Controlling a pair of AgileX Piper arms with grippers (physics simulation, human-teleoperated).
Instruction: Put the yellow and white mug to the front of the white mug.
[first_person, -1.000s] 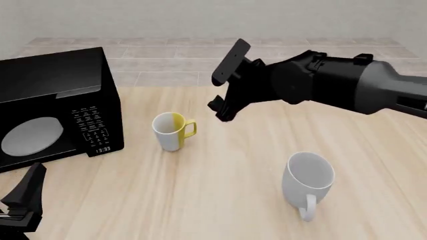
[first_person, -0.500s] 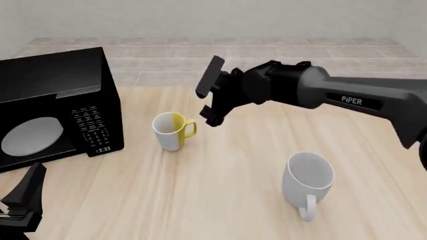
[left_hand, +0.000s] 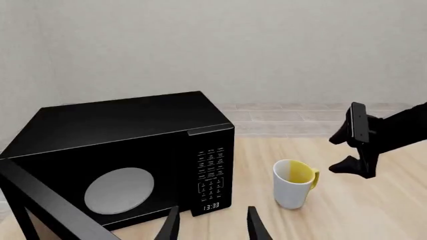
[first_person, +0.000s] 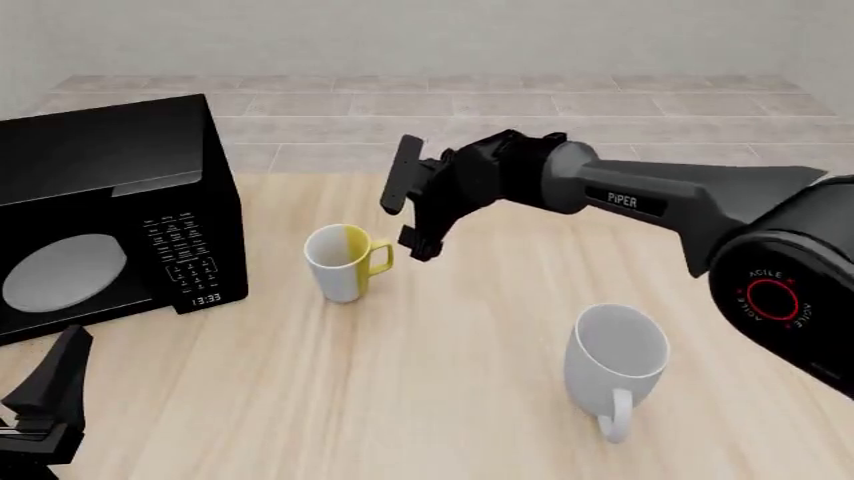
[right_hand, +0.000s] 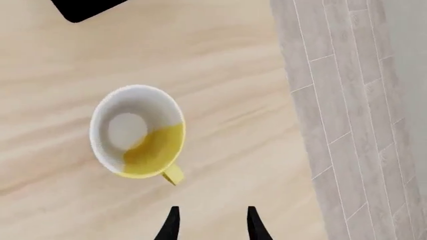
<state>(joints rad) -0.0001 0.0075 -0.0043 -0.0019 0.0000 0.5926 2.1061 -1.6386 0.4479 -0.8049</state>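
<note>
1. Since the earlier frames, the right gripper had swung farther left and forward over the table, so that more of the long dark arm showed behind it; both mugs and the left gripper had kept their places.
2. Underfoot lay a pale wood-grain table, smooth and matte, its far edge meeting a floor of grey-beige rectangular tiles that ran to a plain off-white wall.
3. At the table's left stood a boxy black microwave with a round grey window in its door and a keypad beside it, its display reading 13:33.
4. Just right of the microwave, upright on the table, was the yellow and white mug: a small glossy cylinder, half white and half yellow, with a yellow handle turned to the right.
5. Well apart from it, nearer the camera and to the right, the white mug stood upright, wider, plain and glossy, its loop handle pointing toward the viewer.
6. Above and just right of the small mug hung the right gripper, its flat black fingers spread apart and holding nothing.
7. Low at the near left corner, the left gripper's fingers were parted and empty as well.
</note>
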